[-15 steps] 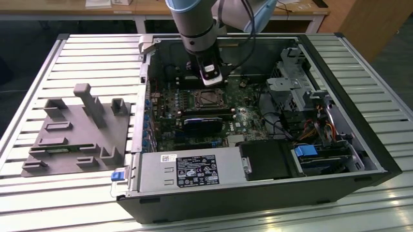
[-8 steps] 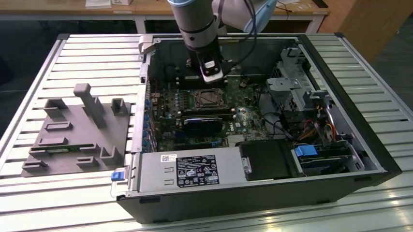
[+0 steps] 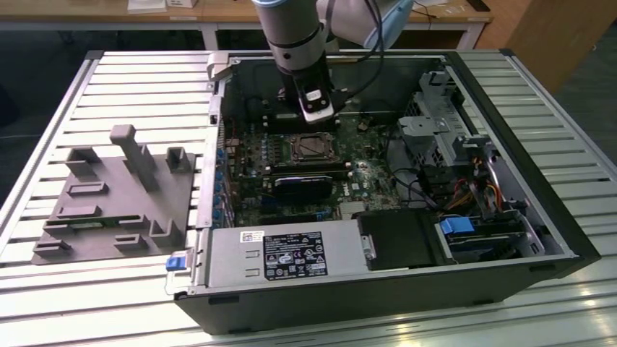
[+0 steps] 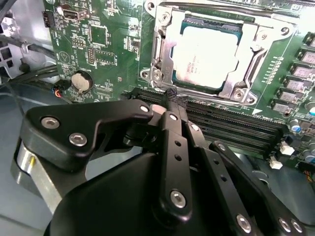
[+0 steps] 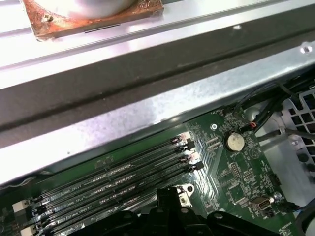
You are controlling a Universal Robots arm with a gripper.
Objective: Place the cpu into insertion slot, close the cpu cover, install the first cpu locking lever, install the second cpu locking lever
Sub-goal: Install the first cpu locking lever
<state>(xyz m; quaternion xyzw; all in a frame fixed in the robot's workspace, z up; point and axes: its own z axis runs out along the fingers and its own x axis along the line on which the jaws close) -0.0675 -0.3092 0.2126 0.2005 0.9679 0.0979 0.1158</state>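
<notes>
The gripper (image 4: 173,98) hangs with its fingers pressed together and nothing between them, its tip over the memory slots (image 4: 231,123), just beside the insertion slot (image 4: 184,22). The cpu (image 4: 206,54) already sits in that slot, silvery top up, and the cpu cover (image 4: 165,46) appears to lie down around it. So the work seems to stand at the locking levers. A thin rod (image 4: 221,6) along the cover's edge is probably one; I cannot tell whether it is latched. Latching calls for a fine, steady push with the closed tip, catching the rod without scraping the motherboard (image 4: 98,49).
</notes>
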